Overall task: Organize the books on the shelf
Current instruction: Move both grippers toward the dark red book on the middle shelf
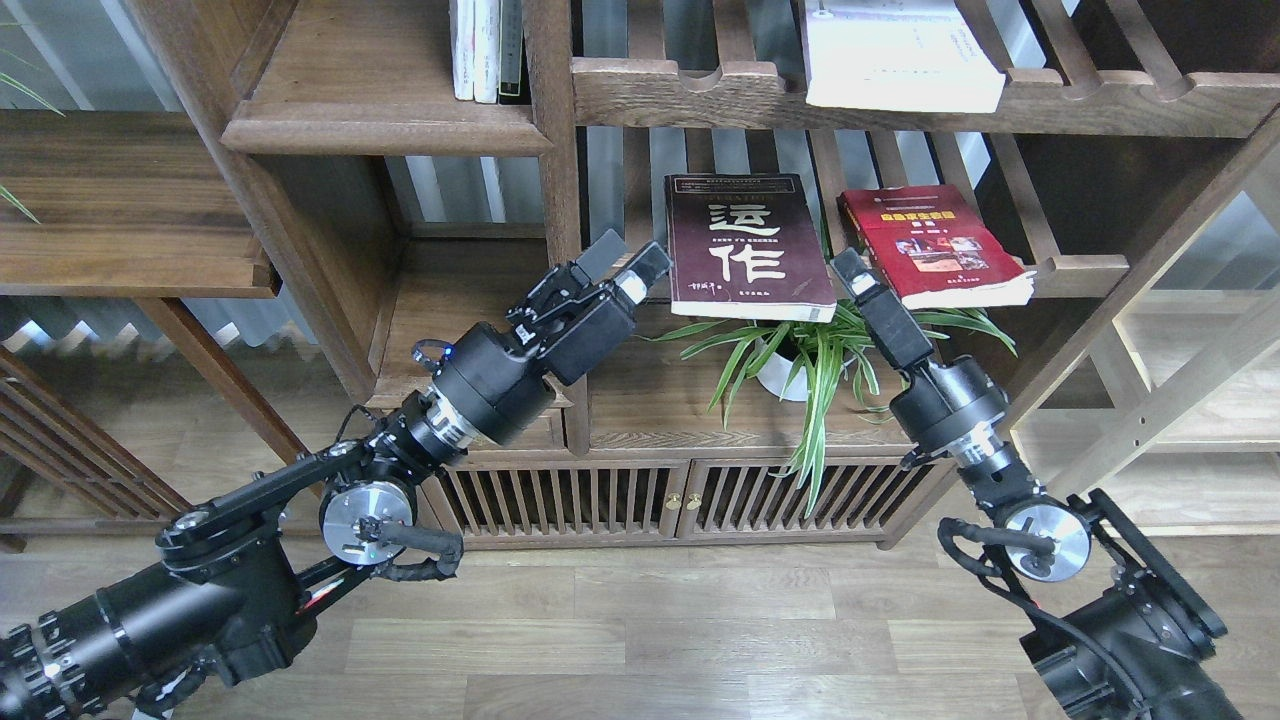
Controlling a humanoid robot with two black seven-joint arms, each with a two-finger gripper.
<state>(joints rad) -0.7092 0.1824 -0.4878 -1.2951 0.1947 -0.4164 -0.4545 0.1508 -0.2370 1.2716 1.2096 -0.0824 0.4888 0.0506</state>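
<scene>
Three books lie flat on slatted racks. The maroon book (750, 245) with big white characters and the red book (935, 245) rest on the middle rack. A larger white book (900, 55) sits on the rack above. The solid plank shelf (385, 125) is at the upper left and holds a few upright books (485, 50). My left gripper (625, 262) is open and empty, its fingertips just left of the maroon book's left edge. My right gripper (850, 268) points up into the gap between the maroon and red books. It is seen edge-on, so its fingers cannot be told apart.
A potted spider plant (800, 350) stands under the middle rack, between my two arms. Below it is a low cabinet (680, 500) with slatted doors. Another plank shelf (120, 220) is at the far left. A vertical post (555, 150) separates the plank shelf from the racks.
</scene>
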